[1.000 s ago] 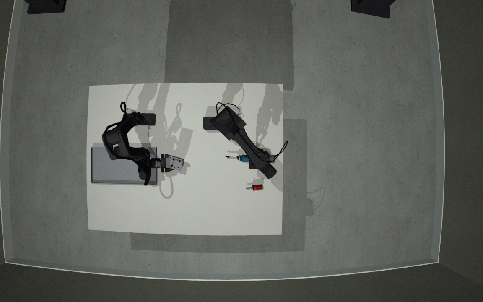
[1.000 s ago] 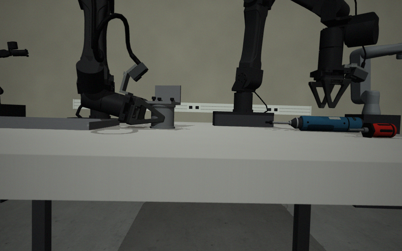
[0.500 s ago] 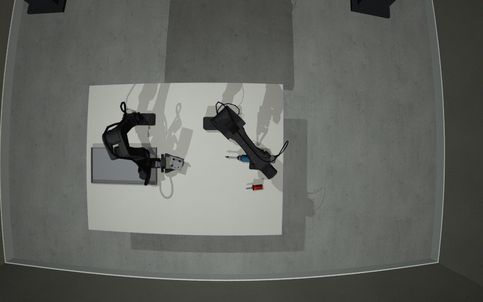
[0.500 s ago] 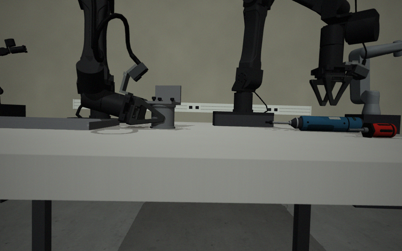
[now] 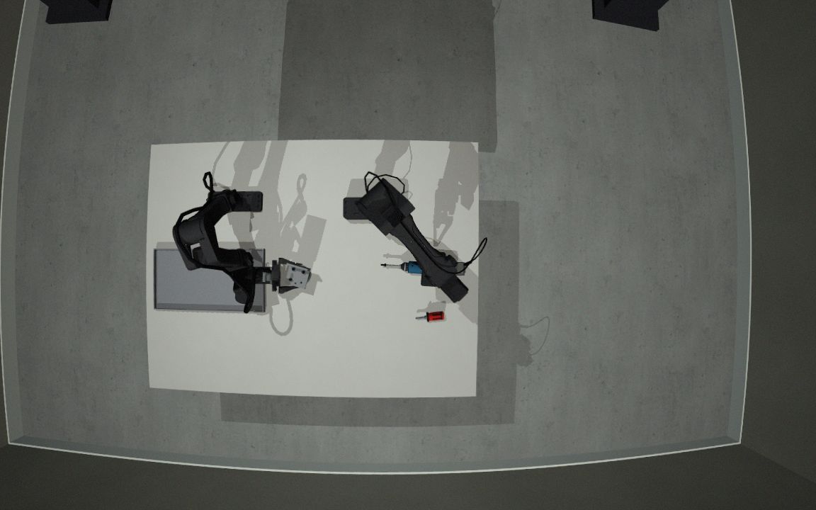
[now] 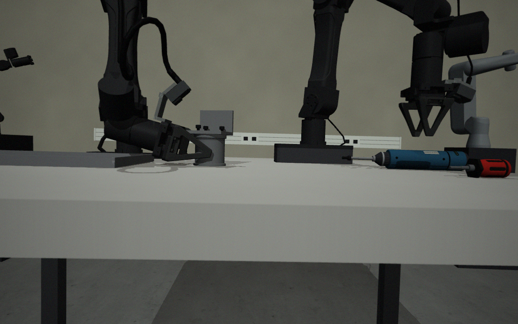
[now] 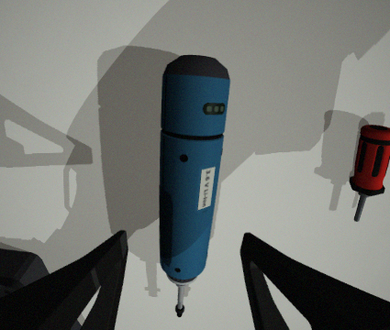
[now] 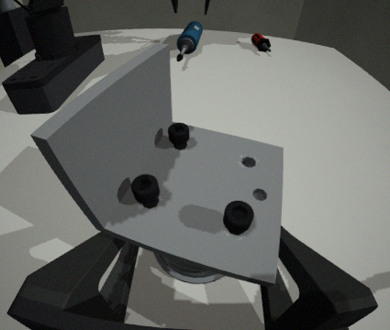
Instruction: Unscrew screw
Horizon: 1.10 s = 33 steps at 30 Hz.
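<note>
Right, the desk [image 5: 335, 355] [image 6: 252, 225] [image 7: 273, 206] [image 8: 351, 115] carries both my arms. The grey tray [image 5: 154, 279] [image 6: 104, 159] lies lengthwise beneath my right arm, which partly hides its plain grey floor. Just beside it the joint module [image 6: 216, 150] [image 8: 190, 275] stands upright, long axis vertical, bracket [image 5: 295, 279] [image 6: 216, 120] [image 8: 213, 183] on top. My right gripper [image 5: 300, 275] [image 6: 207, 155] [image 8: 199, 213] has its fingers well parted around the module; contact I cannot tell. The electric screwdriver [image 5: 414, 267] [image 6: 417, 159] [image 7: 190, 192] [image 8: 191, 37] lies flat, its bit pointing towards the module's side, under my left gripper [image 6: 422, 135] [image 7: 185, 242] [image 8: 190, 13], whose fingers are apart and empty. The red screwdriver [image 5: 435, 316] [image 6: 494, 168] [image 7: 374, 158] [image 8: 260, 42] lies nearby, roughly parallel. Three black screws [image 8: 238, 216] stand in the bracket, two showing necks.
</note>
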### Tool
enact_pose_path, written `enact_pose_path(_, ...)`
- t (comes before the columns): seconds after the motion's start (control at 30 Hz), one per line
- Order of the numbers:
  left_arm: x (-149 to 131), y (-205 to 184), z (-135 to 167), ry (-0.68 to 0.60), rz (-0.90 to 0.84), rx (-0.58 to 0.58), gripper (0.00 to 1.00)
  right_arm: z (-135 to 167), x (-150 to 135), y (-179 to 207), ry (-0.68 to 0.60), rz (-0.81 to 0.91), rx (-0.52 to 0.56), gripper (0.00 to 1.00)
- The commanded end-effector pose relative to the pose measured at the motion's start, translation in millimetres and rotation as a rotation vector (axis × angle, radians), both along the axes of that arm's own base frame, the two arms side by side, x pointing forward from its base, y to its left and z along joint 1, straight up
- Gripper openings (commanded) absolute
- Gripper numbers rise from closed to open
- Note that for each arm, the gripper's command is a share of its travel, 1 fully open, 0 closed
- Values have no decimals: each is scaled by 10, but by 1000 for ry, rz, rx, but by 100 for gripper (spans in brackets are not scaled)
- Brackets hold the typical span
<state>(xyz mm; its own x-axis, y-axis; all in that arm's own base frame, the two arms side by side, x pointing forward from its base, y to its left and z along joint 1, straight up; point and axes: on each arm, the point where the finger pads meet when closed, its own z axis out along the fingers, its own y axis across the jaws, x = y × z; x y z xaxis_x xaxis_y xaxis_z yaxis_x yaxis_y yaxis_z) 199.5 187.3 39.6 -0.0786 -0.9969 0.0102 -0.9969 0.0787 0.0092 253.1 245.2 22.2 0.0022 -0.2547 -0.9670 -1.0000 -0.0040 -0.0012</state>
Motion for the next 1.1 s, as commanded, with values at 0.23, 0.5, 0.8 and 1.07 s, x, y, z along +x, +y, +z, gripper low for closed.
enact_pose_path(0.23,57,107,157,-38,11,36,65,59,-42,40,-13,25,14,77)
enact_pose_path(0.5,57,107,157,-38,11,36,65,59,-42,40,-13,25,14,86)
enact_pose_path(0.8,57,107,157,-38,11,36,65,59,-42,40,-13,25,14,86)
enact_pose_path(1.07,57,107,157,-38,11,36,65,59,-42,40,-13,25,14,86)
